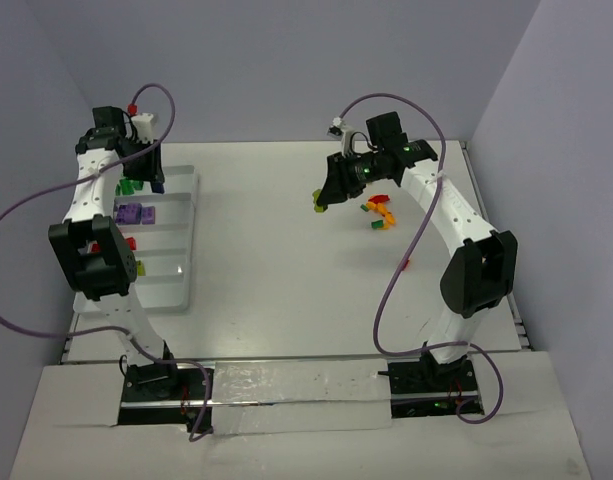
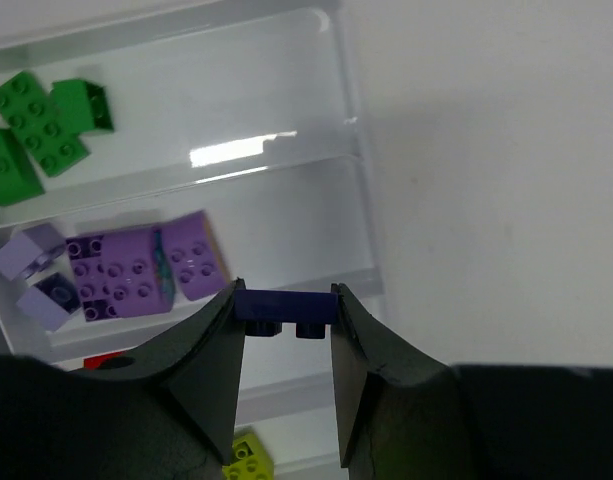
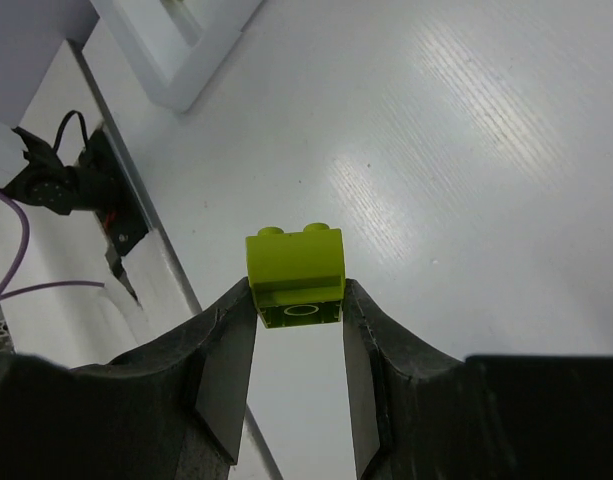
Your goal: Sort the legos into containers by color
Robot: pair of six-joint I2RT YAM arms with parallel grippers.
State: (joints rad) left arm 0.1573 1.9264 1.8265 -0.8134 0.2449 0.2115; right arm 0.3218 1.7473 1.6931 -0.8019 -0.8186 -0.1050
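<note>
Translucent white ridged tray (image 2: 354,190) holds glossy studded bricks in rows: green, purple, red, lime. Left gripper (image 2: 286,300), angled over the purple compartment, pinches a flat dark-purple brick (image 2: 276,308). Right gripper (image 3: 298,300), over the matte white table (image 1: 286,260), clamps a blocky lime brick (image 3: 294,262). Loose red, orange and green bricks (image 1: 379,212) lie nearby.

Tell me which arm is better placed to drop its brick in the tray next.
Left. The left gripper holds a dark purple brick above the tray, beside the purple pile. The right gripper holds a lime brick over the table, well away from the tray.
</note>
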